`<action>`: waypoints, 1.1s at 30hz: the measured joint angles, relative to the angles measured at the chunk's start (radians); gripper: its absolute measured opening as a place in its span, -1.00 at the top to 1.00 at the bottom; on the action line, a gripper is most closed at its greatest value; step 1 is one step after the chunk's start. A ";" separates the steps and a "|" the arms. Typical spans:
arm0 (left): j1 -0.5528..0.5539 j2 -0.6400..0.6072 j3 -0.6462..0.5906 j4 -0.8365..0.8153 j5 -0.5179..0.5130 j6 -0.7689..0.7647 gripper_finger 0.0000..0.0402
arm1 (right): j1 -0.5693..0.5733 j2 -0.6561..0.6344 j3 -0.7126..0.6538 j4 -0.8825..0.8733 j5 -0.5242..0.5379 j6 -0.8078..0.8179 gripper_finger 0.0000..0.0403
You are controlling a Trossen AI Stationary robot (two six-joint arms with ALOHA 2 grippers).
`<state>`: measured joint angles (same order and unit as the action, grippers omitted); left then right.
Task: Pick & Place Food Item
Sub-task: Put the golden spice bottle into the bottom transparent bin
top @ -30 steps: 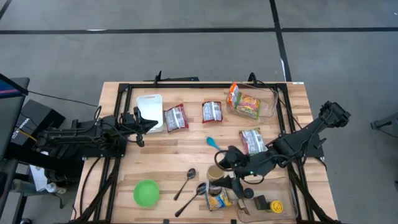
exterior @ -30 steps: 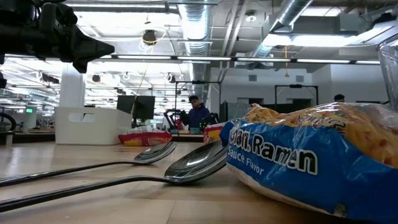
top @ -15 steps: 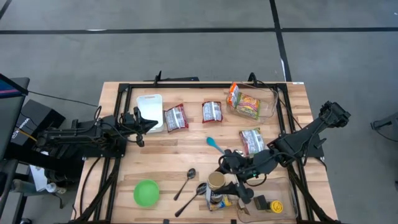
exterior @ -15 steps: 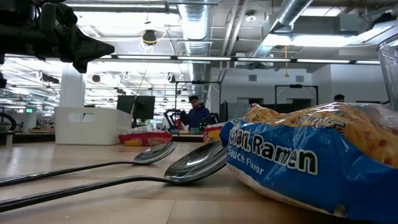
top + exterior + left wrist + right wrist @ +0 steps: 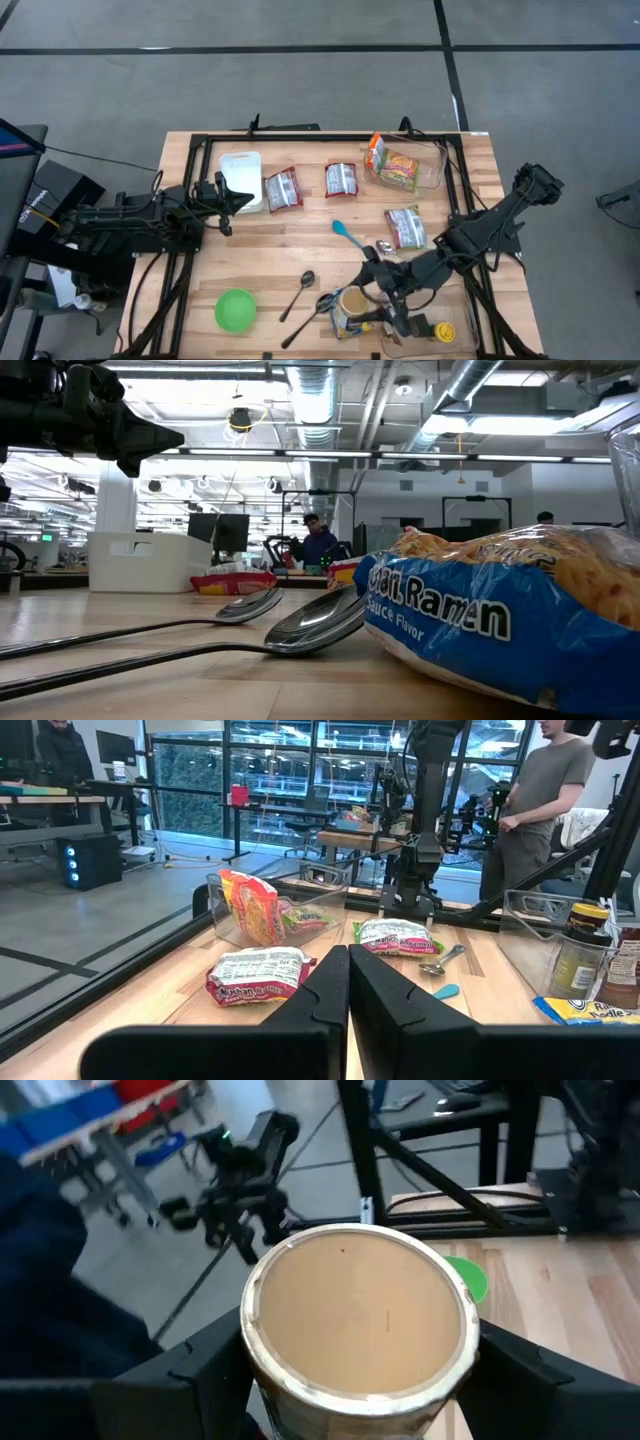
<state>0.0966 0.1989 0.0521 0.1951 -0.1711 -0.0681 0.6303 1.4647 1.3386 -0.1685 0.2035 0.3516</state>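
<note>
We see our right gripper [image 5: 372, 303] clasping the round, tan-lidded can [image 5: 360, 1315] near the table's front edge above a crinkly blue ramen packet [image 5: 500, 625], a clear tub [image 5: 432, 170] holding an orange noodle bag [image 5: 392, 165], while our left gripper [image 5: 243, 199] rests pinched closed beside a white box [image 5: 240, 165].

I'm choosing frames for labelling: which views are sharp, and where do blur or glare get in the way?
High view: evenly lit, sharp. Low view: the blue ramen packet looms close and soft, ceiling lights glare, the steel spoons mirror them. Right wrist view: the tan-lidded round cup is crisp, the room behind smeared. Left wrist view: sharp, with bright windows.
</note>
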 joint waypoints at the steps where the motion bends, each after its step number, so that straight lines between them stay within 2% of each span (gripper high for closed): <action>1: 0.000 0.000 0.000 0.000 0.000 0.000 0.99 | 0.007 0.000 0.000 -0.009 0.000 -0.031 -0.35; 9: 0.000 0.000 0.000 0.000 0.000 0.000 0.99 | 0.062 0.000 0.000 -0.101 -0.003 -0.278 -0.35; 29: 0.000 0.000 0.000 0.000 0.000 0.000 0.99 | 0.130 0.000 0.000 -0.227 -0.004 -0.280 -0.35; 33: 0.000 0.000 0.000 0.000 0.000 0.000 0.99 | 0.140 0.000 0.000 -0.233 0.004 -0.218 -0.35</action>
<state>0.0966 0.1989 0.0521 0.1952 -0.1711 -0.0681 0.7701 1.4643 1.3388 -0.4014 0.2074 0.1340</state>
